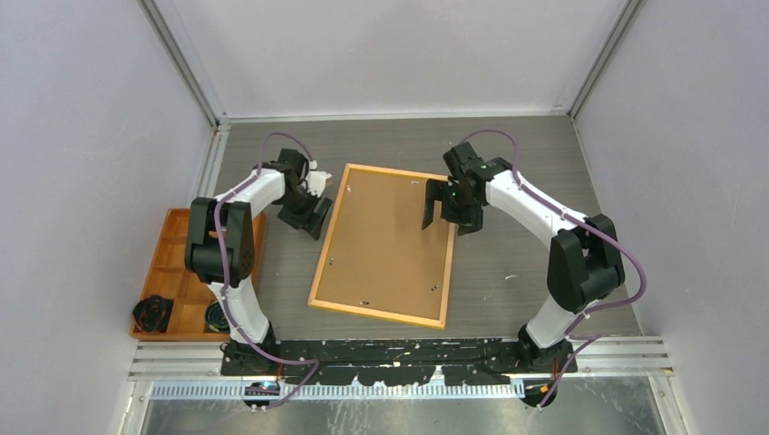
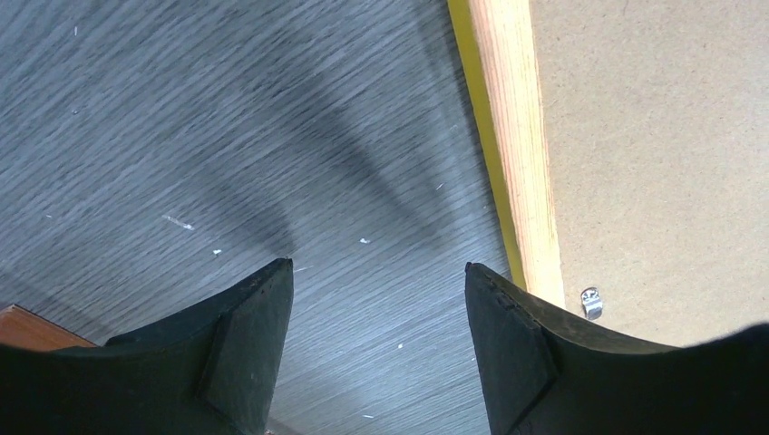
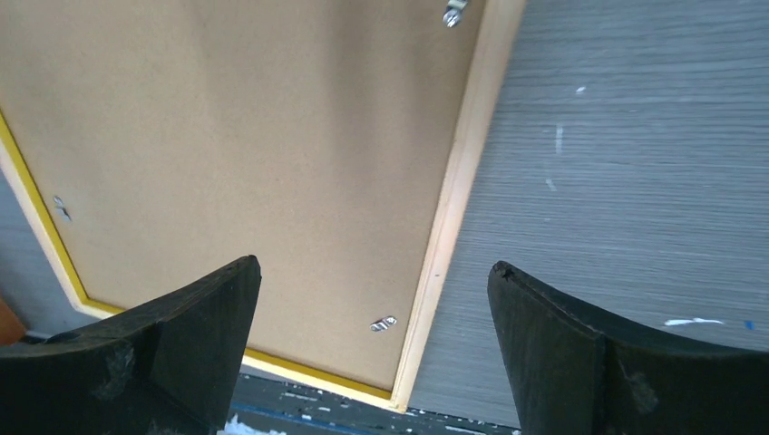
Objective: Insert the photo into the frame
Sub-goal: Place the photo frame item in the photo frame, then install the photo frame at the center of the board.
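Observation:
The frame (image 1: 385, 245) lies face down in the middle of the table, brown backing board up, with a yellow rim and a light wood edge (image 2: 521, 154). The photo does not show in any view. My left gripper (image 1: 306, 216) hovers open over bare table just left of the frame's far left edge, nothing between its fingers (image 2: 379, 272). My right gripper (image 1: 447, 217) hangs open above the frame's right edge (image 3: 458, 199), straddling it from above with nothing held (image 3: 374, 267). Small metal clips (image 3: 384, 323) sit on the backing board near the edges.
An orange compartment tray (image 1: 177, 272) stands at the left edge of the table, with black coiled items (image 1: 152, 313) in its near compartments. Grey walls close in the table on three sides. The arms' bases and a black rail (image 1: 390, 349) run along the near edge.

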Controlling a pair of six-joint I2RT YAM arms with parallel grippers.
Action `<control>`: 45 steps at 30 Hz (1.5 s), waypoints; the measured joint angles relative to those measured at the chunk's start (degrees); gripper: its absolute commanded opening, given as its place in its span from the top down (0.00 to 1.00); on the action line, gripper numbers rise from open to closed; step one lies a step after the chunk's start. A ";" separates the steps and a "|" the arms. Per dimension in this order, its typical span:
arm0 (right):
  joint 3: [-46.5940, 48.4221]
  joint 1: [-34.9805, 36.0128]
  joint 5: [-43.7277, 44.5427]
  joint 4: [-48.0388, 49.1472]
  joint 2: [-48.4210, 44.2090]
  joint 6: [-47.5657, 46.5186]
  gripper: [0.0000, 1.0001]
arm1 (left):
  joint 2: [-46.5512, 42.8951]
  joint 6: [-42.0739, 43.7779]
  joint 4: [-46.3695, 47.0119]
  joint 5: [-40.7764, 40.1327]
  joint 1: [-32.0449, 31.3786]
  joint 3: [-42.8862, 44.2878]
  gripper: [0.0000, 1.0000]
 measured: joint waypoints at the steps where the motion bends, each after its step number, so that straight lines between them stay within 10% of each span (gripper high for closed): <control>1: -0.04 0.00 1.51 0.22 -1.07 0.11 0.00 | 0.00 0.09 0.00 0.20 0.00 -0.02 0.29; 11: -16.85 -0.74 3.43 19.50 -19.58 11.58 0.05 | 0.00 0.15 -0.94 4.96 0.00 -0.76 0.33; 26: -18.49 24.85 -1.01 47.69 -0.81 25.64 0.31 | 0.02 0.39 -1.79 15.15 -0.37 -2.89 0.63; 45: -7.06 30.18 -6.43 58.23 20.33 31.12 0.44 | 0.66 0.48 -2.73 19.56 0.46 -2.95 0.92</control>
